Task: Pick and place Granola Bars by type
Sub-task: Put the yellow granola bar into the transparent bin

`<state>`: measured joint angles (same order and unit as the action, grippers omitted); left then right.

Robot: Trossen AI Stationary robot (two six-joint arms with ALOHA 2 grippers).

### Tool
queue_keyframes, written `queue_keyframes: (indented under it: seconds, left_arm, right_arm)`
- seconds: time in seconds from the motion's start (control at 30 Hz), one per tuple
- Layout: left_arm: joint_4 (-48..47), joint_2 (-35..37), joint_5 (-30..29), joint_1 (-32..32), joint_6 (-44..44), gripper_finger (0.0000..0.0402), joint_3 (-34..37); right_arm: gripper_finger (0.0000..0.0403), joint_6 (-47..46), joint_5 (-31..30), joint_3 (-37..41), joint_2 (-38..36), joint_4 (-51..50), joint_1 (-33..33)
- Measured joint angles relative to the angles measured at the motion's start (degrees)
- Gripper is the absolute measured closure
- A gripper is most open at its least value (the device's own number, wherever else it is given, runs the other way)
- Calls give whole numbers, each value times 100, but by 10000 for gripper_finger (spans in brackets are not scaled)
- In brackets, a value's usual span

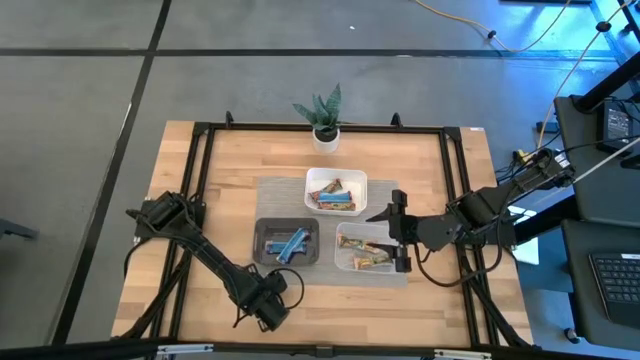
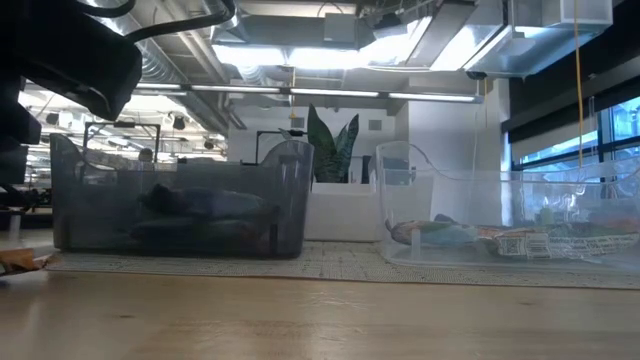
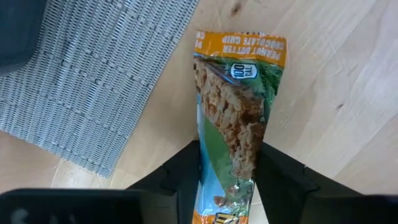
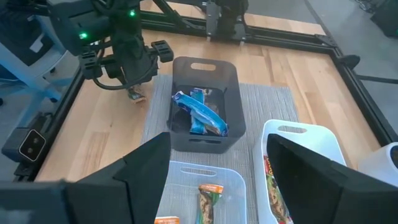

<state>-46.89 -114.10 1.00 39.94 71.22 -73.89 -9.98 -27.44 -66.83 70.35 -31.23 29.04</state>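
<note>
My left gripper is near the table's near edge, just off the grey mat's corner, and is shut on a green-and-tan granola bar. My right gripper hovers open over the clear tray, which holds green-and-tan bars. Blue bars lie in the black tray. Brown and red bars lie in the white tray. All three trays stand on the mat. My left gripper pinches the green-and-tan bar between its two fingers, across the wrapper's width near one end. The fingers point down from above. The bar lies flat on the wood between them.
A potted plant stands at the table's far edge. A black frame runs around the table's sides. Bare wood lies between the trays and the near edge.
</note>
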Motion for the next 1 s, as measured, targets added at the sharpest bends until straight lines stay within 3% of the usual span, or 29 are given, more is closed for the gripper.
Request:
queue_keyframes:
  seconds: [0.47, 0.73, 0.87, 1.0]
  left_arm:
    - [47, 191, -57, 4, 5, 296, 36]
    - [194, 1119, -680, 5, 41, 297, 36]
    - [618, 1681, -1634, -16, -324, 298, 22]
    - [1160, 2131, -3285, -203, -1160, 298, 22]
  right_arm:
    - [134, -2, 4, 0, 0, 0, 0]
    - [134, -2, 7, 0, 0, 16, 0]
    - [134, -4, 7, 0, 2, 160, 0]
    - [134, 30, 4, 0, 2, 534, 0]
